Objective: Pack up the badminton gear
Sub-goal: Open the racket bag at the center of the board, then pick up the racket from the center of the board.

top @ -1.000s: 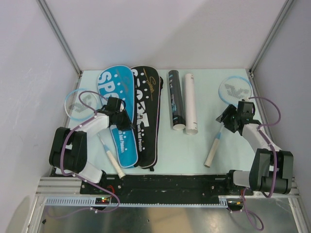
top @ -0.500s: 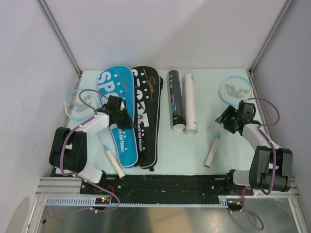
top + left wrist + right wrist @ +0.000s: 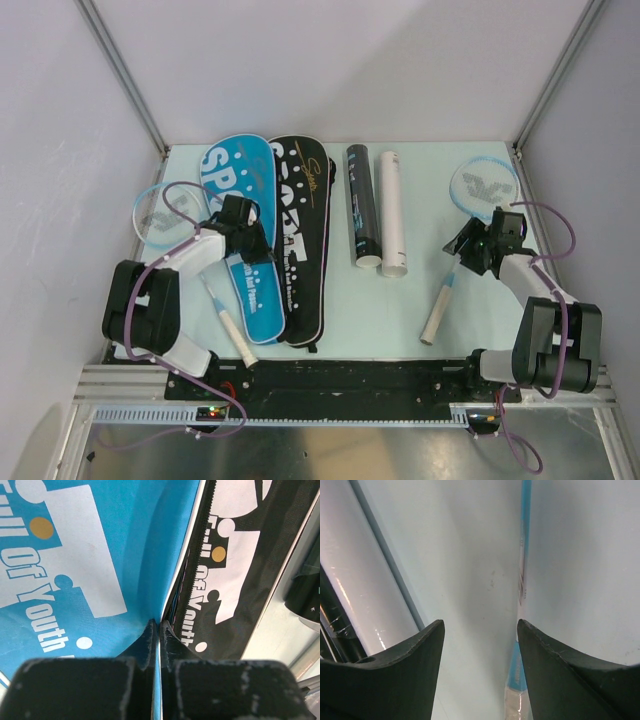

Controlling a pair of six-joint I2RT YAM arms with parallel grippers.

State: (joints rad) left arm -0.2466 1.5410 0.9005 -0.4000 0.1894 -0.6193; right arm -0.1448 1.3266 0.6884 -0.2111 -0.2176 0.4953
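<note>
The left gripper (image 3: 158, 625) has its jaws pressed together on the thin piped edge of the blue racket cover (image 3: 100, 555), a smooth printed fabric that folds up into the pinch. Touching it lies the black racket cover (image 3: 240, 555), zip teeth along its rim. The right gripper (image 3: 480, 625) hangs with its jaws spread over the pale table (image 3: 470, 555), beside the slim blue shaft of the right-hand racket (image 3: 524, 555). The left-hand racket (image 3: 165, 212) also lies outside the covers. A black tube (image 3: 362, 205) and a white tube (image 3: 392, 210) lie side by side; their contents cannot be told.
</note>
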